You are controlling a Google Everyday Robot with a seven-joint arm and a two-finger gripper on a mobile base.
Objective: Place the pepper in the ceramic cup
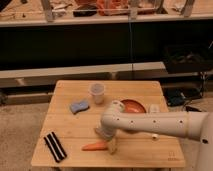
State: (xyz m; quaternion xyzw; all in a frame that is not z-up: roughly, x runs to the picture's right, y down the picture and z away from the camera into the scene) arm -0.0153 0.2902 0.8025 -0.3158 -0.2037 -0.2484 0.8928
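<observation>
Looked down on a pale wooden table [70, 127] on speckled flooring, backed by dark shelving [75, 50] with a cluttered top. Showed the pepper [95, 146] lying flat near the front edge, well apart from the ceramic cup [97, 92] at the back. Showed a white arm [150, 124] reaching in from the right, with the gripper [110, 144] low at the pepper's right end, fingers spread. Also carried a blue sponge [79, 106], an orange-red plate [134, 106] and a black striped object [55, 146].

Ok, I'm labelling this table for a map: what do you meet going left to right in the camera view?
Black striped pad → blue sponge → cup → orange plate → small white object. Pepper omitted, overlapping sponge and cup; end effector at its right tip.
</observation>
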